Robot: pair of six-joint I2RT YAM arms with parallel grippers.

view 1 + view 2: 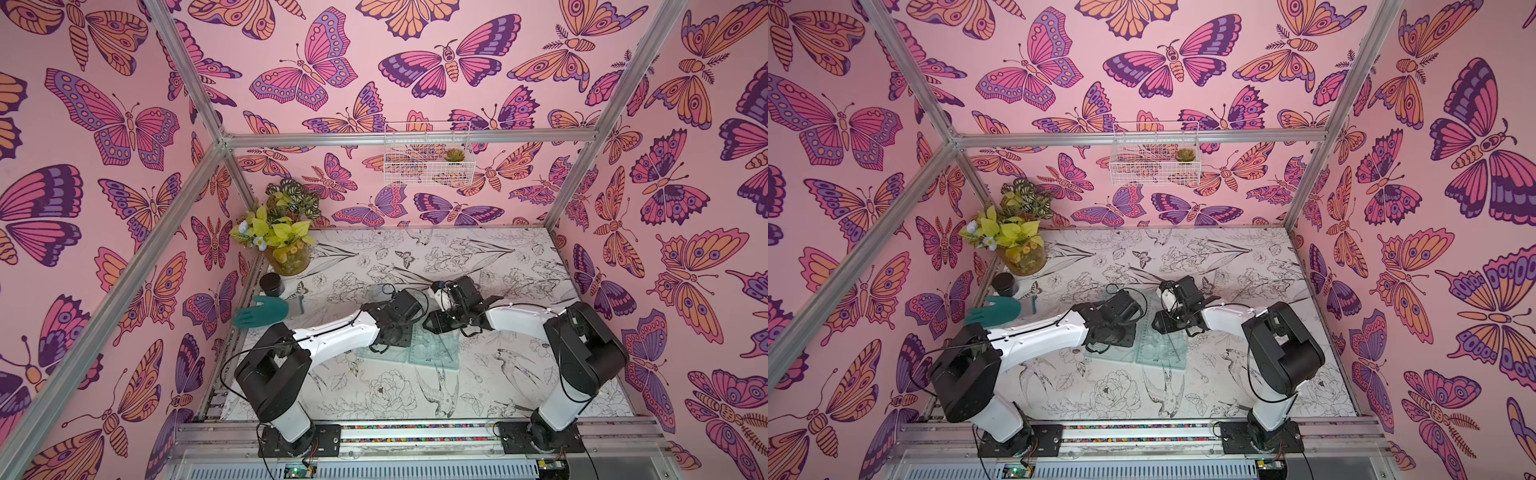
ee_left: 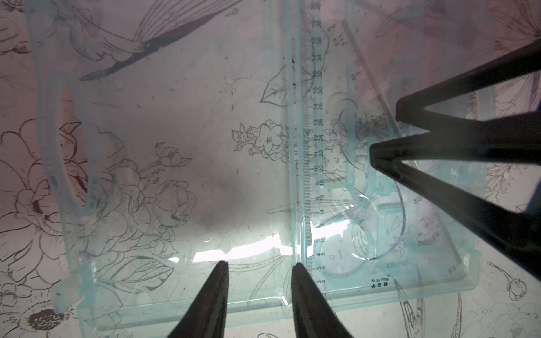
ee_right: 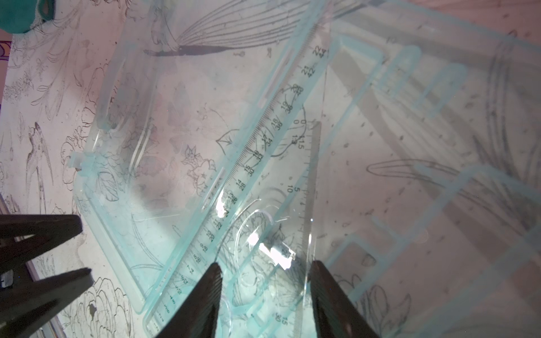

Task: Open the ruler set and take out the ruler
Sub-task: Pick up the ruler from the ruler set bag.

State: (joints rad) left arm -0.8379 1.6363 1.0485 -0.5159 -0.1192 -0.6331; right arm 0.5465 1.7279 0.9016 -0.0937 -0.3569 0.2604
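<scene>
The ruler set [image 1: 432,351] [image 1: 1158,349] lies open and flat on the table between both arms, a translucent pale aqua case. Its bare lid half [image 2: 164,146] is beside the tray half, which holds the straight ruler [image 2: 314,140] [image 3: 263,137], a set square [image 3: 311,175] and a round protractor [image 3: 248,234]. My left gripper [image 2: 260,264] is open just above the lid half, close to the hinge, with nothing between its fingers. My right gripper [image 3: 266,264] is open over the tray half, its jaws astride the protractor and the set square's edge.
A teal rubber glove [image 1: 262,311] and a black jar [image 1: 272,284] lie at the table's left edge. A vase of plants [image 1: 286,253] stands in the back left corner. A white wire basket [image 1: 428,158] hangs on the back wall.
</scene>
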